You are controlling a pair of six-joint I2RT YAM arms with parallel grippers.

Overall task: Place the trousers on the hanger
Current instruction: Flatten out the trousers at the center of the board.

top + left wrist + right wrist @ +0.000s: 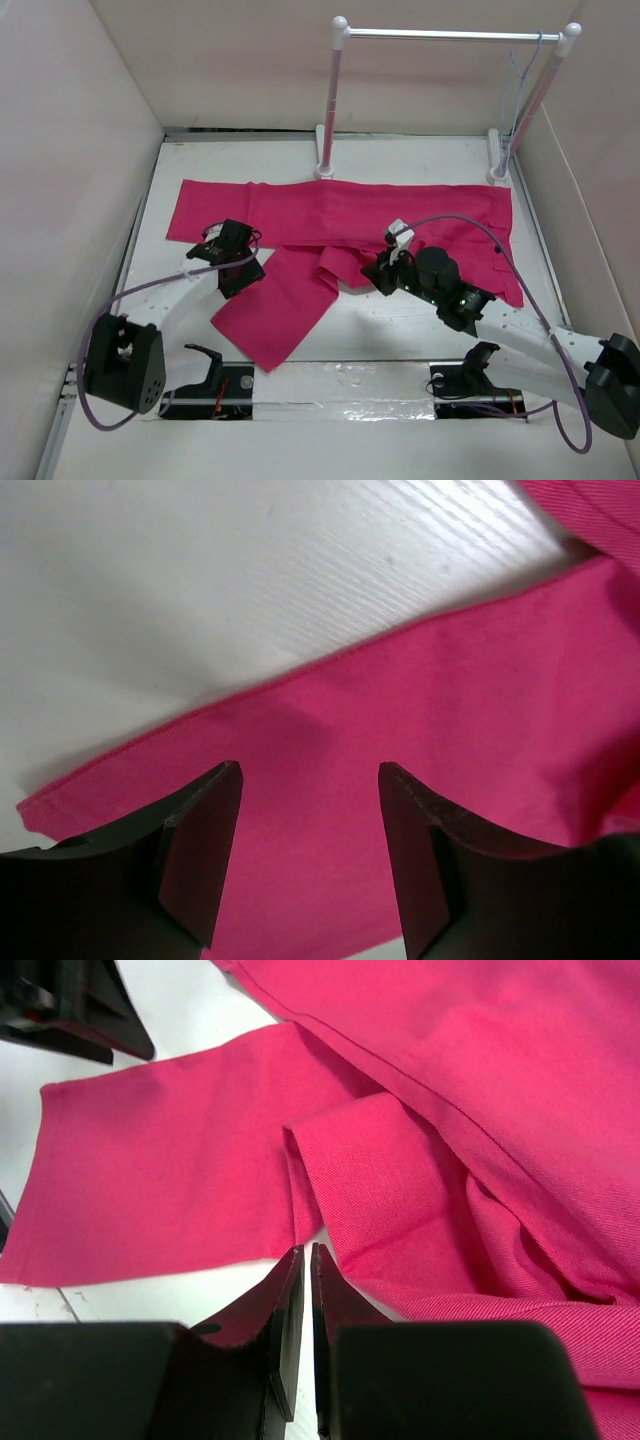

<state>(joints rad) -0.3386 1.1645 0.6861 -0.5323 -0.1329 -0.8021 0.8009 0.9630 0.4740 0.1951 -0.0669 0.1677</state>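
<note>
— Where do things sit?
— The trousers [340, 215] sprawl across the desk [400, 325]; the hanger [517, 88] hangs at one o'clock. The left pincer [310, 780] gapes above a leg; the right pincer [305, 1255] is clenched by a fold.
— Advice?
— The left should probably bite the leg's edge squarely.

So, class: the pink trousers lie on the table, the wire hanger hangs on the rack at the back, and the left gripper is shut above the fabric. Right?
Not quite. The left gripper is open, fingers apart above the trousers, as the left wrist view shows. The rest holds: trousers on the table, hanger on the rack.
</note>
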